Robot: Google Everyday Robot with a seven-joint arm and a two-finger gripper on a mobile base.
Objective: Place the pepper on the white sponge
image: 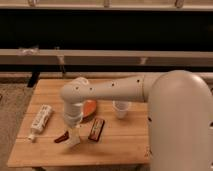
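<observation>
The pepper (62, 137) is a slim dark red piece held in my gripper above the front left of the wooden table (125, 145), not yet on the white sponge (75, 140). The sponge is a small off-white pad at the front of the table. My gripper (73, 123) points down from the end of the white arm, right above the sponge and closed on the pepper.
A white tube with print (40, 120) lies at the left. An orange plate (90, 107) sits behind the gripper, partly hidden by the arm. A dark red-and-black bar (96, 128) lies right of the sponge. A white cup (120, 109) stands mid-right.
</observation>
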